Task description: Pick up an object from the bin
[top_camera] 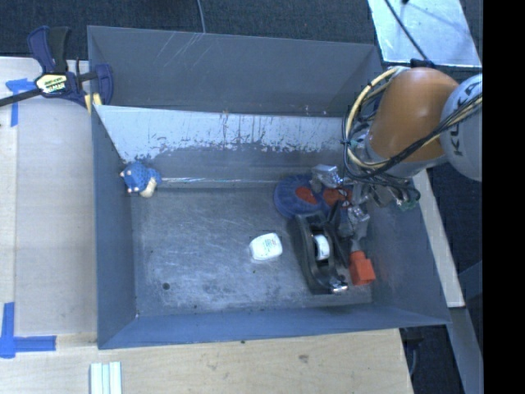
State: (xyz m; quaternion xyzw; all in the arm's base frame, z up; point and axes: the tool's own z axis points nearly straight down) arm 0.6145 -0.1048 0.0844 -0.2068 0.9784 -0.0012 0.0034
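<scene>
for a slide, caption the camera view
Claw beside a black tape dispenser at the bin's right, white object mid-floor

- The arm (467, 138) is cut off by the view's right edge.
- Its orange cover (414, 113) and the cables (361, 130) hide the wrist beneath them and part of the right wall of the bin (246, 80).
- The gripper (351, 220) covers the right side of a blue round thing (289, 197) near the far right of the floor. The red bit on that thing is too small to tell.
- A black long thing (316, 261) has its far end hidden under the gripper, but its white roll shows it is a tape dispenser.
- The small white thing (265, 247) bears marks too small to read.
- The blue and pale thing (139, 179) in the far left corner is too small to name.
</scene>
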